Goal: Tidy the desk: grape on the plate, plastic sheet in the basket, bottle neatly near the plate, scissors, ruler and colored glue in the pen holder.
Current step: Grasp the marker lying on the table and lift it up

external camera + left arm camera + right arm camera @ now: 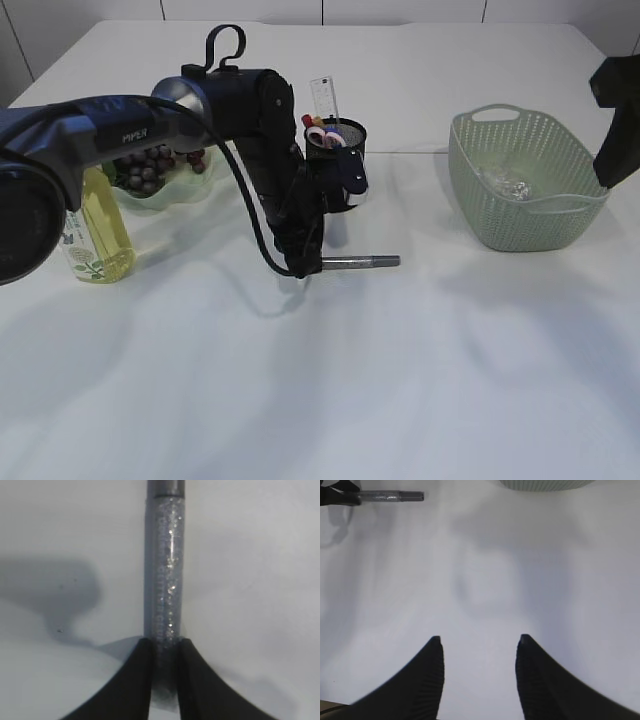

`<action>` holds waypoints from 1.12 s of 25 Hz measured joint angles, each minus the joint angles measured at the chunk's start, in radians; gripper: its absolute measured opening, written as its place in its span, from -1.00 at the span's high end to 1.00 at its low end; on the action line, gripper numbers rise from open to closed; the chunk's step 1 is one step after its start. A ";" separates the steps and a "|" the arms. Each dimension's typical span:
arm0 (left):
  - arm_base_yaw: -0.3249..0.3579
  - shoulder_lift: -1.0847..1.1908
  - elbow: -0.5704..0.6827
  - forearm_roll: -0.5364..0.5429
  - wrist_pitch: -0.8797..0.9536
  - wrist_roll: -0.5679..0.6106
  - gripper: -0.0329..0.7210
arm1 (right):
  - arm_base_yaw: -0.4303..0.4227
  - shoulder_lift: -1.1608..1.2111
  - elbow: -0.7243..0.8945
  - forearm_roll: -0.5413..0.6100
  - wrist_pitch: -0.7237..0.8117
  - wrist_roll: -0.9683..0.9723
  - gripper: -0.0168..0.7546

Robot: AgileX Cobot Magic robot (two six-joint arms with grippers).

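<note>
left wrist view shows the left gripper [165, 647] pinching one end of the silver glitter glue tube [166, 580], its long axis running straight ahead along the white table [400, 380]. the right gripper [479, 647], well apart, hangs spread and empty. "piper" seems printed on the left arm [135, 133].

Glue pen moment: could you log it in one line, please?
left gripper closed on glue pen | pen on table | right gripper open, empty
</note>
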State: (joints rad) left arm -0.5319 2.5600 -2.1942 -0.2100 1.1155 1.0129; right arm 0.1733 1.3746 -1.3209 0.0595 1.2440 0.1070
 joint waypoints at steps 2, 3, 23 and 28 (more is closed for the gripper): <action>0.000 0.000 0.000 -0.007 0.014 -0.010 0.66 | 0.000 0.000 0.000 0.000 0.000 0.000 -0.03; 0.000 0.000 0.000 -0.012 0.019 -0.018 0.68 | 0.000 0.000 0.000 0.000 0.000 0.000 -0.03; 0.000 -0.002 -0.021 -0.019 0.099 -0.404 0.70 | 0.000 0.000 0.000 0.000 0.000 0.000 -0.03; 0.000 -0.030 -0.029 -0.016 0.101 -0.500 0.70 | 0.000 0.000 0.000 0.000 0.000 0.000 -0.03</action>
State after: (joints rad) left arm -0.5319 2.5300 -2.2230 -0.2256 1.2168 0.5132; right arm 0.1733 1.3746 -1.3209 0.0595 1.2440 0.1066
